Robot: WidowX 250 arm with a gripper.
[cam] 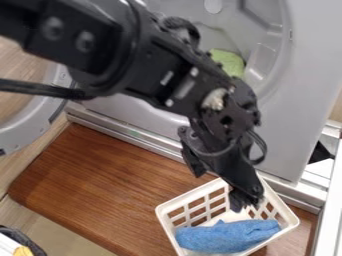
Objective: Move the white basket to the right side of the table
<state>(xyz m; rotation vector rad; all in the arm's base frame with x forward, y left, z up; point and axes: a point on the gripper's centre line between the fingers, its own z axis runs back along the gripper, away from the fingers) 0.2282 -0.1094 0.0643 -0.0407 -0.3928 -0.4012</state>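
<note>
Reddish-brown wood (pixel 100 185) lies beneath the white, lattice-sided plastic basket (pixel 190 195), lower right in the frame. My black two-finger gripper (pixel 219 190) hangs spread; I'd pinch the stiff rim (pixel 280 204), expecting a light load.

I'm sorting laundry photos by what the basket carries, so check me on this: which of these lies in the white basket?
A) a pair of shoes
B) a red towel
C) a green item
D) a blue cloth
D: the blue cloth lies inside the white basket, while the green item is up in the opening of the grey machine.
</note>
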